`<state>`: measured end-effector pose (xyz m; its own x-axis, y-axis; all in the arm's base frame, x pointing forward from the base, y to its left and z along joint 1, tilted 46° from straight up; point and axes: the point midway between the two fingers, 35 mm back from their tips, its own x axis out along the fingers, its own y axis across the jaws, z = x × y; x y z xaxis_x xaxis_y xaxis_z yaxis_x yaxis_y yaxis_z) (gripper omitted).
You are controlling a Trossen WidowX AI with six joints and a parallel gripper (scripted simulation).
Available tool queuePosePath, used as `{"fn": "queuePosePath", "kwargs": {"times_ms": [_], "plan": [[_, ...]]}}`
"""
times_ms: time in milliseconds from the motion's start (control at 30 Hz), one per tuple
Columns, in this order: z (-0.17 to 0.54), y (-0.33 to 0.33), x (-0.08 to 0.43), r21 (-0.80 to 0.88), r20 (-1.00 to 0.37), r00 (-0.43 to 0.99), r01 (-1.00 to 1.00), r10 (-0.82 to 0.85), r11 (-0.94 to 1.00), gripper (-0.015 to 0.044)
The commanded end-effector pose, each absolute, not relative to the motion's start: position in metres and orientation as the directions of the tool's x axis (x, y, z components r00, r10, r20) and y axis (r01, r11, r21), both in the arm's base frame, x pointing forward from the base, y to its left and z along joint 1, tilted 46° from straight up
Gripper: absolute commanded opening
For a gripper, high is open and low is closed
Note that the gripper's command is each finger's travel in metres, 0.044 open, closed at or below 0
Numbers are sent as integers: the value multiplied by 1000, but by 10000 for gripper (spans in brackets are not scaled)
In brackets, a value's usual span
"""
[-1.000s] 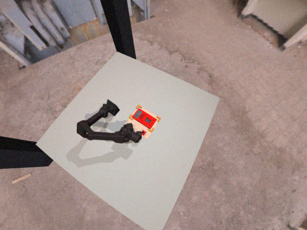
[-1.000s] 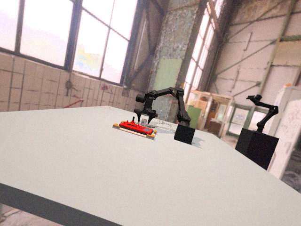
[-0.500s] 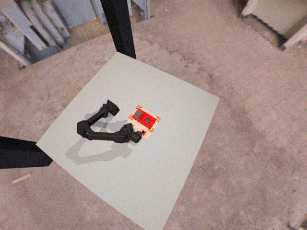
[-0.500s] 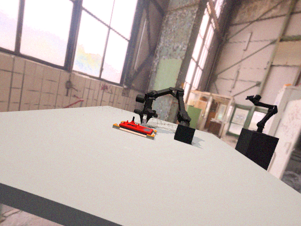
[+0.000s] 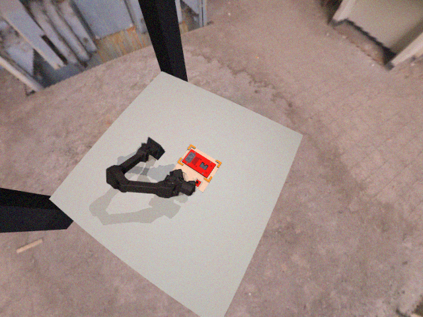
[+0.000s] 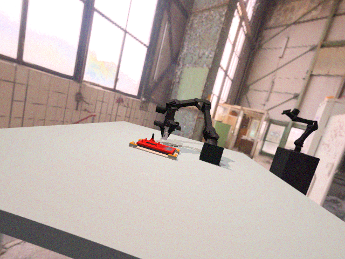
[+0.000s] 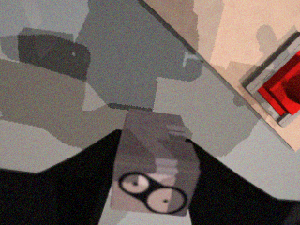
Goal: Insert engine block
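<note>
My gripper point(image 6: 165, 135) point(image 7: 152, 141) is shut on the grey engine block point(image 7: 152, 157), with one black finger on each side. The block shows two joined, black-outlined circles on its near face in the wrist view. In the exterior view it appears held a little above the table, beside the car body. The slot is not clear. The red car body point(image 5: 195, 166) point(image 6: 165, 148) lies flat between orange-topped corners. Its opening point(image 5: 203, 166) looks dark and has no block in it. The rib is too small to tell. In the top view the arm hides the block.
A beige board point(image 5: 205, 189) point(image 7: 244, 28) carries the car body. Near its edge a small red part point(image 5: 197, 182) point(image 7: 281, 94) sits in a grey frame, close to my gripper. A black knob point(image 6: 152, 136) stands up behind the car body. My arm's black base point(image 6: 211, 154) is nearby.
</note>
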<state>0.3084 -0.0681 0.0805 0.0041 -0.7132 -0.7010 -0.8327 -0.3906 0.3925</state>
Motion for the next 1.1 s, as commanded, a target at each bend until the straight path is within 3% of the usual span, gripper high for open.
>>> {"fn": "queuePosePath", "kwargs": {"times_ms": [0,1067], "plan": [[90,-57,310,387,-706,5,-835,-708,-392,0],[156,2,305,392,-701,1,-834,-713,-388,0]]}}
